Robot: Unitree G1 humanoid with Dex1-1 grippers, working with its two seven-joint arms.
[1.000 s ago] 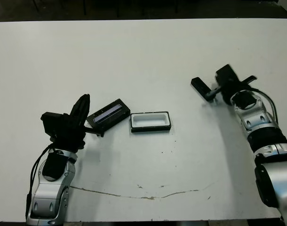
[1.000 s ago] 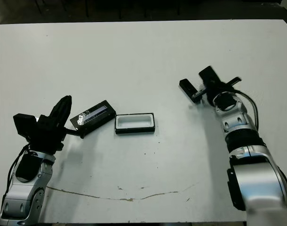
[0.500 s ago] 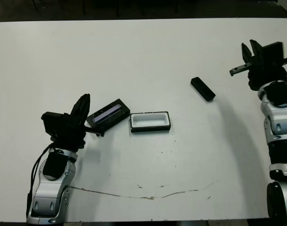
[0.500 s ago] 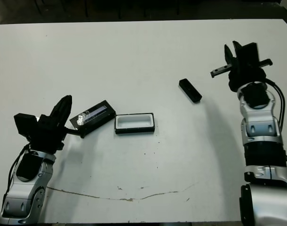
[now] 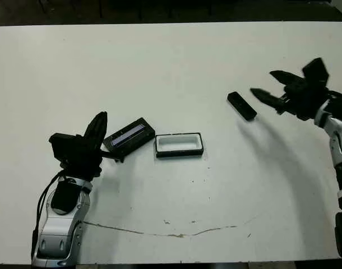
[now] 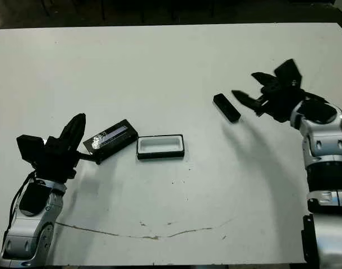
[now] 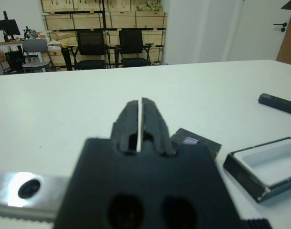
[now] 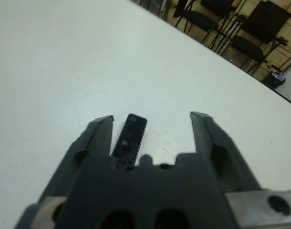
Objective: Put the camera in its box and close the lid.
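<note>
No step of the task is seen to be completed. The camera (image 5: 241, 106) is shown lying flat on the white counter (image 5: 171, 61), well apart from the box (image 5: 179, 144), which stands open with its white lining exposed and nothing in it. The lid (image 5: 129, 135) is shown resting on the counter just beside the box, on the side of the robot's left arm, its pale strip facing up; it is not on the box. Picking up the camera, placing it in the box and fitting the lid are therefore all judged to remain.

The right pincer (image 5: 266, 86) is held spread wide, its two black fingers pointing toward the camera from just beside it, with nothing gripped; in the right wrist view the camera (image 8: 129, 139) is framed between the fingers, closer to one than the other. The stage is judged to be the approach for a grasp. The left pincer (image 7: 139, 117) is seen pressed nearly closed, only a thin slit showing, empty, and resting near the lid.

The camera appears as a small, slim black oblong lying at an angle; two small dots are visible on its upper face, and no lit screen can be made out.
</note>
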